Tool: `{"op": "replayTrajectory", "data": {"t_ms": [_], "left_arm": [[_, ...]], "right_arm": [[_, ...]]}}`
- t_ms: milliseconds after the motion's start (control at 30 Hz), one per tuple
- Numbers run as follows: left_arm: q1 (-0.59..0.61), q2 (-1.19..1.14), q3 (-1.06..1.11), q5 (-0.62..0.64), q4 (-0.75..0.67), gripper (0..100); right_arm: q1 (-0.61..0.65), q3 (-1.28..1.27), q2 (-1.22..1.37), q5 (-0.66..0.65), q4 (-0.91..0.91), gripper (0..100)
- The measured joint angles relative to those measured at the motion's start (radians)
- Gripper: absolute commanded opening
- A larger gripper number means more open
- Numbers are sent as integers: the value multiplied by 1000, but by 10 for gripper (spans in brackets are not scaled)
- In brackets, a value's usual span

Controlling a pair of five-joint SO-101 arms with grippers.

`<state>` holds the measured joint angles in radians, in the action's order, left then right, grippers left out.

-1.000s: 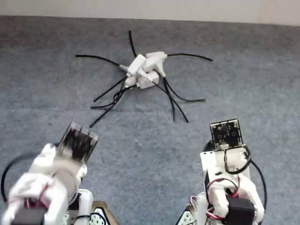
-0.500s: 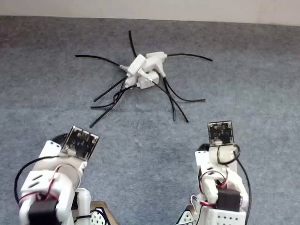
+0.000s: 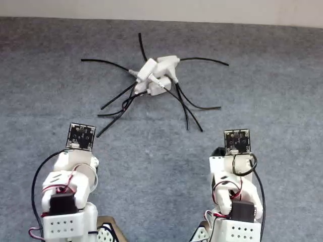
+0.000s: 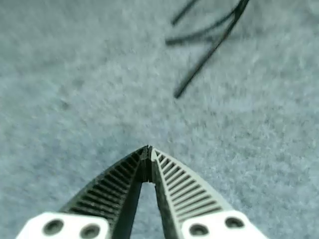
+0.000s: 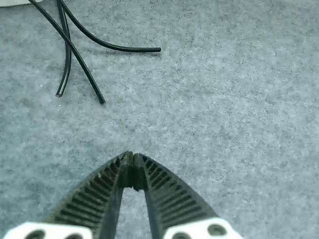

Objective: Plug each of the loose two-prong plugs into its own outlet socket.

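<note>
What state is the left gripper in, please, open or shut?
Shut. On the left gripper, the fingers meet at their tips, with nothing held between them.

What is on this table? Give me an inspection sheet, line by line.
Surface: grey carpet, flat.
Job's things: white plugs and sockets heaped together at the far middle; which are mated cannot be told.
Clutter: nothing seen.
Grippers: left gripper and right gripper on the near side, jaws shut, empty, over bare carpet, apart from the heap.
Cables: black leads fan out from the heap; loose ends lie ahead of each gripper.
Surroundings: pale band beyond the carpet's far edge.
</note>
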<state>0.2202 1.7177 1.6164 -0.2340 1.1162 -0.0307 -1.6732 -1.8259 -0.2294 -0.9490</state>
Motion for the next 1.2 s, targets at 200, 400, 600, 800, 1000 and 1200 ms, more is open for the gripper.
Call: {"op": "replayTrajectory", "data": {"t_ms": [200, 400, 600, 800, 1000, 1200], "left_arm": [[0, 9, 63, 11, -34, 6], [0, 8, 63, 11, -34, 6], [0, 8, 64, 11, -14, 6], [0, 9, 64, 11, 120, 6], [0, 9, 64, 11, 126, 6], [0, 9, 64, 11, 126, 6]], "right_arm": [[3, 0, 0, 0, -64, 6], [3, 0, 0, 0, -92, 6], [3, 0, 0, 0, -94, 6], [3, 0, 0, 0, -94, 6], [3, 0, 0, 0, -94, 6], [3, 0, 0, 0, -94, 6]]}}
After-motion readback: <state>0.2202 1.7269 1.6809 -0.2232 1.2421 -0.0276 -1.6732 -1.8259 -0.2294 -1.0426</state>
